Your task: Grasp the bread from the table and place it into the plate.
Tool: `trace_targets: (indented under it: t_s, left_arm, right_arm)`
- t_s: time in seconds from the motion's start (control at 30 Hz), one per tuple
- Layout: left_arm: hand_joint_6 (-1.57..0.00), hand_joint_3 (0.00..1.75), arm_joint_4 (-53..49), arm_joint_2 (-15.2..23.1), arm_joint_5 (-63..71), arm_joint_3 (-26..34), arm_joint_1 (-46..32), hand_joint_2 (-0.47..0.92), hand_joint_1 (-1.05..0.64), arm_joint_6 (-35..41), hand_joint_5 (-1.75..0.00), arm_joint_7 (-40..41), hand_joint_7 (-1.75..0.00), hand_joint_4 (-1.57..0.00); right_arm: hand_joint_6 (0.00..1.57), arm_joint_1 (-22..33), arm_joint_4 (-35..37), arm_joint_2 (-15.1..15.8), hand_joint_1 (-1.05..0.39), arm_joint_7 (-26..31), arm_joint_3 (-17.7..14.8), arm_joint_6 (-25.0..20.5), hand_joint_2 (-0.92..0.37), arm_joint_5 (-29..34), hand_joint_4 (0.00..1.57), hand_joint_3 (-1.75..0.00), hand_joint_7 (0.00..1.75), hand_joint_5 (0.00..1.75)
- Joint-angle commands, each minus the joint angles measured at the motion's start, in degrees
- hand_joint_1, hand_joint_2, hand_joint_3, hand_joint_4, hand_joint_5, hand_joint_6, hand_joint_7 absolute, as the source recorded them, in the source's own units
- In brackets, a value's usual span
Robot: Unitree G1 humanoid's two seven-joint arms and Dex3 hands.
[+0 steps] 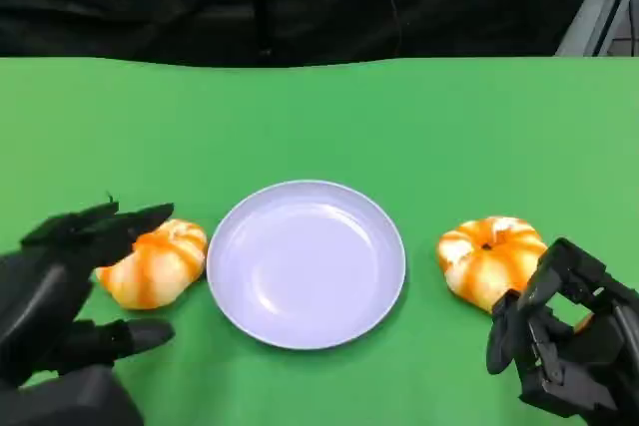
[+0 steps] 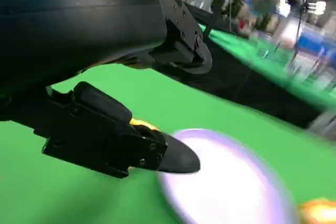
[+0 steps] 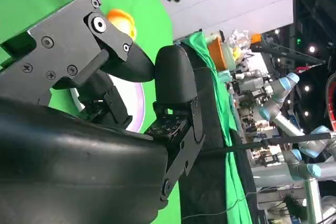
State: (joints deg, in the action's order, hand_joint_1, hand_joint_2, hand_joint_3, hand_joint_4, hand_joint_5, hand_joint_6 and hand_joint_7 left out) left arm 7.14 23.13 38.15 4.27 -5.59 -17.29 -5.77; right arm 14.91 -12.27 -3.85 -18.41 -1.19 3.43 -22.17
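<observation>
Starting from the green table (image 1: 319, 117), the biggest thing in front of you, you can see that nothing of the task is finished yet: the pale plate (image 1: 306, 262) sits in the middle of it with its bowl bare, and both breads lie on the cloth outside it. Take the plate as your landmark. The left bread (image 1: 155, 264), an orange-and-cream striped roll, lies just beside the plate's left rim, close to touching it, and the right bread (image 1: 491, 257) lies near the plate's right rim with a clear strip of green between them. Your left hand (image 1: 70, 286) sits on the far side of the left bread from the plate, its fingers spread apart with one above the roll and one lower, toward you; it holds nothing, and you cannot tell how far it is above the bread or whether any fingertip already touches the crust. Your right hand (image 1: 559, 346) hangs just beside the right bread, on the side toward you and away from the plate, fingers curled inward and gripping nothing. What you have left, judging by this, is the whole job: closing on a bread, lifting it over the rim, and setting it down inside.
</observation>
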Motion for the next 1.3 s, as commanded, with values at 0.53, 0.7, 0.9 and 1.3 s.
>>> trace_targets:
  t_s: [0.53, 0.7, 0.9, 1.3]
  left_arm:
    - [-0.47, 0.01, -29.1, 7.6, 10.3, -18.4, 22.8, 0.92, -0.75, 6.5, -0.02, -1.3, 0.0, -0.41]
    - [-0.46, 0.04, -36.8, 7.0, 10.1, -21.4, 26.9, 0.92, -0.76, 5.4, -0.01, 1.8, 0.0, -0.4]
    - [-0.46, 0.05, -45.6, 5.4, 9.8, -24.7, 31.4, 0.92, -0.77, 4.9, 0.0, 5.6, 0.0, -0.39]
    - [-0.65, 0.02, -58.2, -0.1, 8.4, -28.0, 34.2, 0.92, -0.43, 6.4, -0.04, 20.2, -0.04, -0.61]
  right_arm:
    - [0.71, -0.8, 1.1, 0.1, -0.15, 0.5, 0.1, 1.6, -0.42, 0.7, 0.89, -1.33, 1.63, 1.75]
    - [0.71, -0.8, 1.2, 0.1, -0.16, 0.3, -0.1, 1.4, -0.43, 0.1, 0.9, -1.32, 1.63, 1.75]
    - [0.71, -1.2, 2.4, 0.3, -0.16, -0.4, -0.4, 2.7, -0.44, 0.2, 0.9, -1.31, 1.62, 1.75]
    - [0.72, -0.7, 1.9, 0.3, -0.17, -0.1, -0.3, 1.9, -0.43, -0.2, 0.9, -1.31, 1.63, 1.75]
